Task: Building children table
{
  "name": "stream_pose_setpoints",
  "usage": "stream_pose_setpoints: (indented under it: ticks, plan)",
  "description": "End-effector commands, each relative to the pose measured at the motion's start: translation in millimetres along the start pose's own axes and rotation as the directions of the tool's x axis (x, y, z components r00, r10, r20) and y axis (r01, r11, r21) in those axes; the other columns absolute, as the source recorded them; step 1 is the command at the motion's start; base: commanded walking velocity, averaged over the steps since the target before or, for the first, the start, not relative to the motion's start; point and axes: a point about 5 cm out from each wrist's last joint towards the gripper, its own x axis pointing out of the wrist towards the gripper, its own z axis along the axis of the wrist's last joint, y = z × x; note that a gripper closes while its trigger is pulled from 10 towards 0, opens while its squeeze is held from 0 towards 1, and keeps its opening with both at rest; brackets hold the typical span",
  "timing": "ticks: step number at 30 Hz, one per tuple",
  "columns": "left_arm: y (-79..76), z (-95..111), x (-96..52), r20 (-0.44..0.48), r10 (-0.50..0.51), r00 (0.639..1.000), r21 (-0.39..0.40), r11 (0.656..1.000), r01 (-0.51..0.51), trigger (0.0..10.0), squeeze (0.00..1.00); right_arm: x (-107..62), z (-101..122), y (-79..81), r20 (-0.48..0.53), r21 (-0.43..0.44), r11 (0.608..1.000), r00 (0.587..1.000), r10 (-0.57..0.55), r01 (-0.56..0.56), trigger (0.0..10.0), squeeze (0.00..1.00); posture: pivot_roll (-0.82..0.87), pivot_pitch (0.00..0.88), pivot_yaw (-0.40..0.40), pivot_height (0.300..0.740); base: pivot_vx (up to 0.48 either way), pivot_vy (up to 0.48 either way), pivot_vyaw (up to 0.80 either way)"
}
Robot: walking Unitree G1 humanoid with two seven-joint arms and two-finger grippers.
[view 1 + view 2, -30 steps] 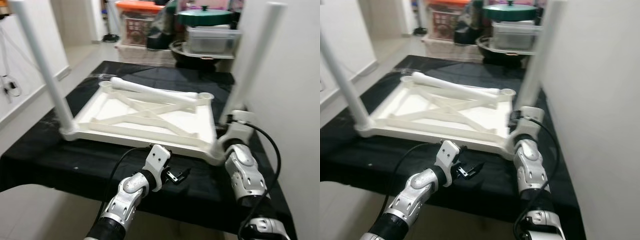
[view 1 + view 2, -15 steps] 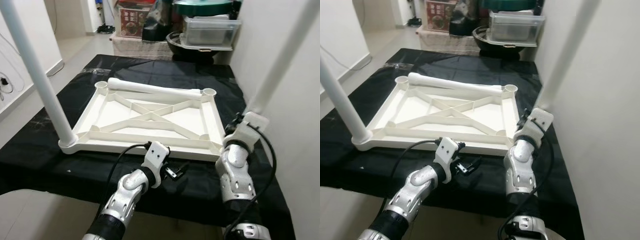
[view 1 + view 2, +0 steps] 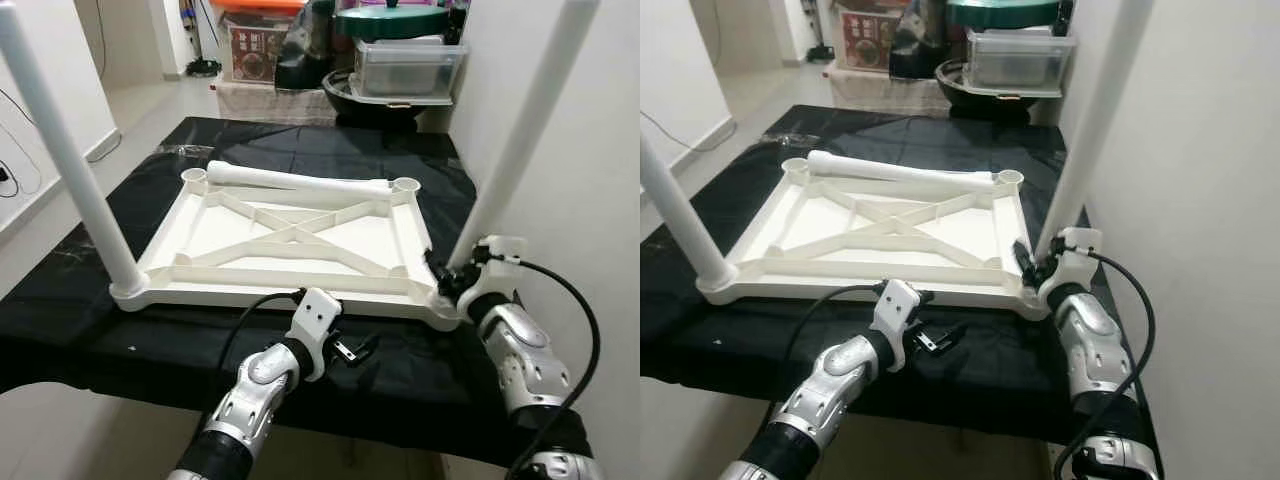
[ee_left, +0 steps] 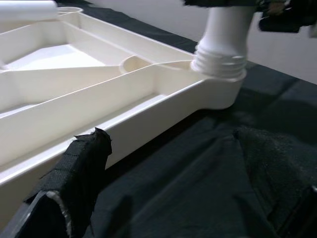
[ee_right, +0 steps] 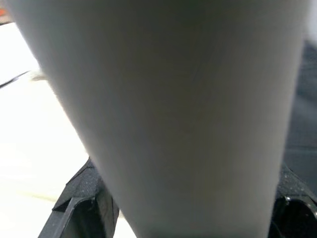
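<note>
Lying upside down on the black cloth, the white tabletop bears two upright legs; right gripper clasps the 4 o'clock leg; left gripper hovers open.

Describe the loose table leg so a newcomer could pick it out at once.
On the black-draped table lies the white tabletop, upside down. Along its far edge, between the two empty corner sockets, rests the loose leg. It is the one white tube lying flat; the other two legs stand upright in the near corners, the right one held by the right gripper.
</note>
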Motion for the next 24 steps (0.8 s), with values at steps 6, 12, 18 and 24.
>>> stream_pose_setpoints:
  ticks: [6,12,18,24]
  plan:
    - [-1.1,-3,0.5,-0.014,-0.003,1.0,0.014,1.0,0.003,10.0,0.0,-6.2,10,39.3,-0.016,-0.005,0.839,0.839,0.544,-0.544,10.0,0.0,0.11,0.0,-0.074,0.74,0.0,0.0,0.0]
    - [-1.7,-3,0.6,-0.013,-0.004,1.0,0.012,1.0,0.005,10.0,0.0,-5.8,31,48.7,0.01,-0.014,0.703,0.703,0.711,-0.711,10.0,0.0,0.11,0.0,-0.074,0.74,0.0,0.0,0.0]
    - [-1.5,-3,0.7,-0.012,-0.005,1.0,0.011,1.0,0.005,10.0,0.0,-2.1,27,51.9,-0.035,-0.014,0.692,0.692,0.721,-0.722,0.0,0.0,0.12,0.0,-0.075,0.74,0.0,0.0,0.0]
    - [-1.6,-3,1.1,-0.009,0.0,1.0,0.008,1.0,0.001,10.0,0.0,2.0,5,41.6,-0.069,-0.016,0.811,0.81,0.583,-0.585,0.0,0.0,0.11,0.0,-0.074,0.74,0.0,0.0,0.0]
